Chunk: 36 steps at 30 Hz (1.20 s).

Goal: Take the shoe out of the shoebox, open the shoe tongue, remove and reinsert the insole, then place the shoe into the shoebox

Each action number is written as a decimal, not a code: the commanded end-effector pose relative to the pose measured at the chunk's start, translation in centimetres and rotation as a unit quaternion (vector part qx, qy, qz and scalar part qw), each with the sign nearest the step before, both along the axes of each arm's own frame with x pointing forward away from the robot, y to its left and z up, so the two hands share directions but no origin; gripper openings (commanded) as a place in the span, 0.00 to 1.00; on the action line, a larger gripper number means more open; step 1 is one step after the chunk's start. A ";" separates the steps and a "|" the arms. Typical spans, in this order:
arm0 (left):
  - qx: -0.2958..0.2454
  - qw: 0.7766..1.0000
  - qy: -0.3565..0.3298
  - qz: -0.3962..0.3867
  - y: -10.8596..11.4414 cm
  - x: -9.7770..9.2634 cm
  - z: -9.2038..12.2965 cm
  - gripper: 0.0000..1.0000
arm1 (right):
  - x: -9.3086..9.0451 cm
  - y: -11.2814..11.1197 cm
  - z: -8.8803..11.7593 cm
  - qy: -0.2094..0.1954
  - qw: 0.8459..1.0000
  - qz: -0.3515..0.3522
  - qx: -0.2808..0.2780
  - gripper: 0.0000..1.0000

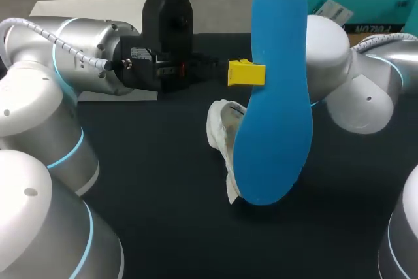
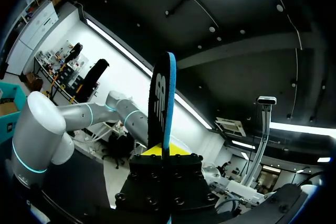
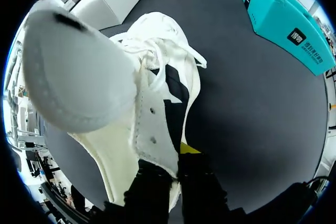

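My left gripper (image 1: 247,73) is shut on the blue insole (image 1: 274,96) and holds it upright above the table. In the left wrist view the insole (image 2: 161,103) stands edge-on between the yellow tips of the left gripper (image 2: 164,150). The white shoe (image 1: 222,129) lies behind the insole on the black mat and is mostly hidden by it. In the right wrist view my right gripper (image 3: 176,163) is shut on the edge of the shoe (image 3: 147,108) at its opening. The shoe's toe points away from that gripper. In the head view the insole hides the right gripper.
The teal shoebox (image 1: 385,8) stands at the back right, beyond the shoe and past the right arm; it also shows as the shoebox (image 3: 283,19) in the right wrist view. A white flat box (image 1: 85,8) lies at the back left. The black mat (image 1: 163,181) covers the table.
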<state>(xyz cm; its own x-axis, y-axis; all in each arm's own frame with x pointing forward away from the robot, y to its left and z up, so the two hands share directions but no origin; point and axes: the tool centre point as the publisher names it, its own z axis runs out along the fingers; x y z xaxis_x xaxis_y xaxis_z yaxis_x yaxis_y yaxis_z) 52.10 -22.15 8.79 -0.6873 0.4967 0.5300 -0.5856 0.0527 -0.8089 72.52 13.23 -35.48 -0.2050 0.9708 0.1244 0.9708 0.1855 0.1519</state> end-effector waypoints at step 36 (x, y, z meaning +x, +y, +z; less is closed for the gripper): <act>-0.004 0.999 0.013 0.040 -0.5 -1.2 0.5 0.00 | -0.8 -1.1 1.8 0.055 0.992 -0.060 0.096 1.00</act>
